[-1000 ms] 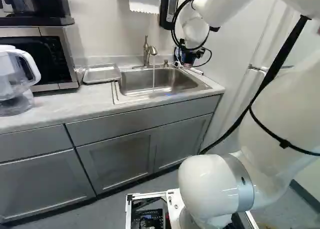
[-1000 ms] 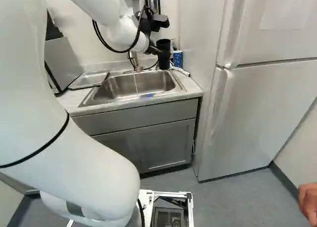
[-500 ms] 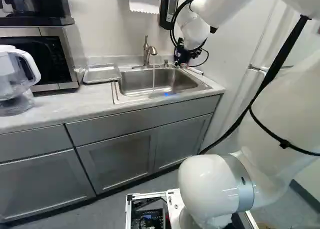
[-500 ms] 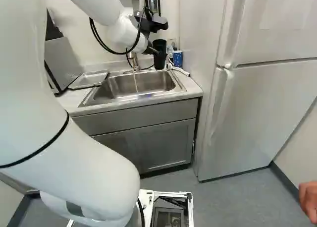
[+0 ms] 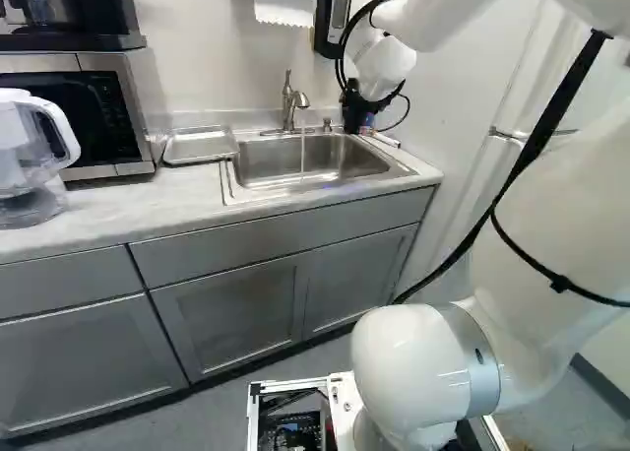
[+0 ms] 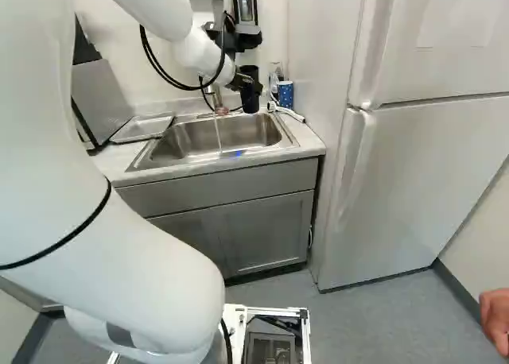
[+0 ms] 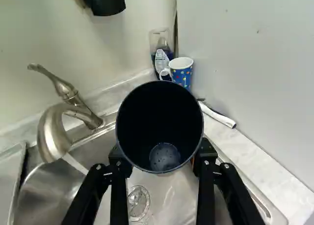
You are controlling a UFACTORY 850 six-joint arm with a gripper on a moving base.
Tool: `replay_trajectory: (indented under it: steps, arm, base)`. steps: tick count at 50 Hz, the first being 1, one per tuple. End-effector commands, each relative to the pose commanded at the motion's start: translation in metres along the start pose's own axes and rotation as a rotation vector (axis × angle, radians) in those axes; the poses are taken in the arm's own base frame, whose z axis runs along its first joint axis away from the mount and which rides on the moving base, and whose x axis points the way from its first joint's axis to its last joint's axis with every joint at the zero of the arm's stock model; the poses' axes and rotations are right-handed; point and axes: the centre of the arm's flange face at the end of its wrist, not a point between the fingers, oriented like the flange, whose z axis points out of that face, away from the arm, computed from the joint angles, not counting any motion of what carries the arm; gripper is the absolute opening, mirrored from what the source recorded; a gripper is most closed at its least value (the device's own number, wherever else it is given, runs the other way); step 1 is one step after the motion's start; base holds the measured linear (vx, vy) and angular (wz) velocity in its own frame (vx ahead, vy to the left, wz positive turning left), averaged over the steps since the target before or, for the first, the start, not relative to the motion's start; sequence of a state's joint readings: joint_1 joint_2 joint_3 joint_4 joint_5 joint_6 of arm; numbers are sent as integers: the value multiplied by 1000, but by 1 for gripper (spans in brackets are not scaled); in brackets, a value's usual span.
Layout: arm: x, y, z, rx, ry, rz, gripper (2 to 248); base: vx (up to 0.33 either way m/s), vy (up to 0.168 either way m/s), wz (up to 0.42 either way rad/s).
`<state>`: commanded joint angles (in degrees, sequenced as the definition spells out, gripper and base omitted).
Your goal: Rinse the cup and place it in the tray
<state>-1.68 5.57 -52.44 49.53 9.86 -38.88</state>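
Black cup [image 7: 132,122] is pinched between the jaws, held above the sink [image 7: 169,200] beside the running faucet [image 7: 53,131]. Metal tray [image 5: 179,156] is set on the counter [image 5: 98,213] beside the sink, polka-dot mug [image 7: 182,78] placed near the corner.

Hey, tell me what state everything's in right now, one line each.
Tall black cup, gripped, mouth up
Black two-fingered claw, closed on cup
Curved metal faucet, running
Rectangular metal sink, receiving water
Shallow metal tray, flat beside sink
Blue dotted mug, upright
White two-door refrigerator, closed
Gray cabinets, doors shut
Silver-and-black microwave, closed
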Motion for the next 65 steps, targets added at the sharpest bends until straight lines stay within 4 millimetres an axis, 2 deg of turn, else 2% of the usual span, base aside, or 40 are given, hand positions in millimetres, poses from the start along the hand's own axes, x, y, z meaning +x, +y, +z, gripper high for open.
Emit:
replay_trajectory:
  steps: [24,58,65]
  arm:
    - [-8,-1,-3,72,-63,-182,124]
    - [-46,-4,18,156,-232,-452,124]
    - [-48,-4,18,169,-250,-498,124]
  base:
    - [0,0,0]
    - [0,0,0]
    - [0,0,0]
